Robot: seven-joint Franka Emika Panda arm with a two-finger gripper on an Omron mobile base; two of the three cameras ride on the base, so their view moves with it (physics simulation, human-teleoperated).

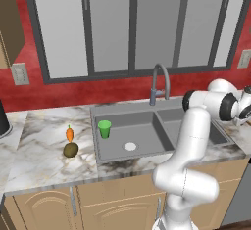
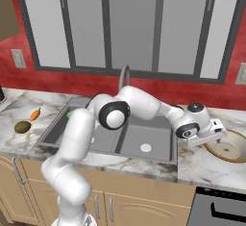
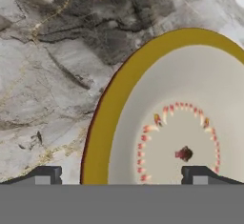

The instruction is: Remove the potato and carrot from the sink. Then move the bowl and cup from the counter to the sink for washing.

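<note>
The claw (image 3: 121,175) hangs wide open over the bowl (image 2: 229,148) at the right edge of the right base view — 1 tip outside the tan rim, 1 over the pale inside; the bowl rests on the worktop (image 2: 202,165).

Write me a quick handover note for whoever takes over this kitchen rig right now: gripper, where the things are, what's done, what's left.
Gripper: open, holding nothing, hovering over the bowl's near rim, one fingertip outside the rim and one over the inside.
Bowl: on the counter right of the sink, not yet lifted.
Cup: upright in the sink's left basin.
Potato and carrot: on the counter left of the sink, close together.
Done: potato and carrot are out of the sink, cup is in.
Left: grasp the bowl and move it into the sink.
</note>
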